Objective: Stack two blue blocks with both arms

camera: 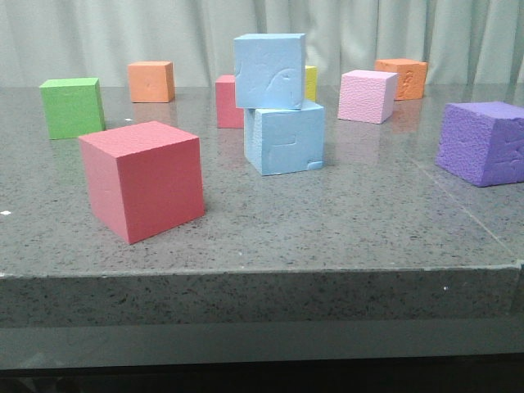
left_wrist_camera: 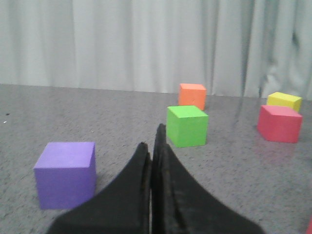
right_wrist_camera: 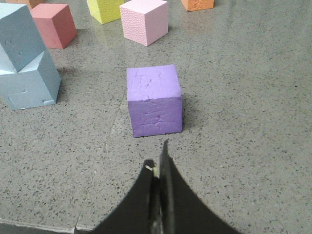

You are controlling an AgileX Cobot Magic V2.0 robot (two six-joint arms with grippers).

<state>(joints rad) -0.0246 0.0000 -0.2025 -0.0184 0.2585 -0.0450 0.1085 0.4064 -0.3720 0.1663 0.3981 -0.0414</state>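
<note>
Two light blue blocks stand stacked in the middle of the table: the upper blue block (camera: pixel 269 70) rests, turned a little, on the lower blue block (camera: pixel 284 137). The stack also shows in the right wrist view, upper block (right_wrist_camera: pixel 18 35) on lower block (right_wrist_camera: pixel 30 87). Neither gripper touches the stack, and neither shows in the front view. My left gripper (left_wrist_camera: pixel 152 141) is shut and empty, low over the table. My right gripper (right_wrist_camera: pixel 158 158) is shut and empty, just short of a purple cube (right_wrist_camera: pixel 154 100).
A large pink-red cube (camera: pixel 143 178) sits near the front left. A green cube (camera: pixel 73 106), orange cubes (camera: pixel 151 81) (camera: pixel 402 77), a red cube (camera: pixel 228 101), a yellow cube (camera: pixel 310 82), a pink cube (camera: pixel 368 96) and the purple cube (camera: pixel 483 143) surround the stack. The table's front edge (camera: pixel 262 270) is close.
</note>
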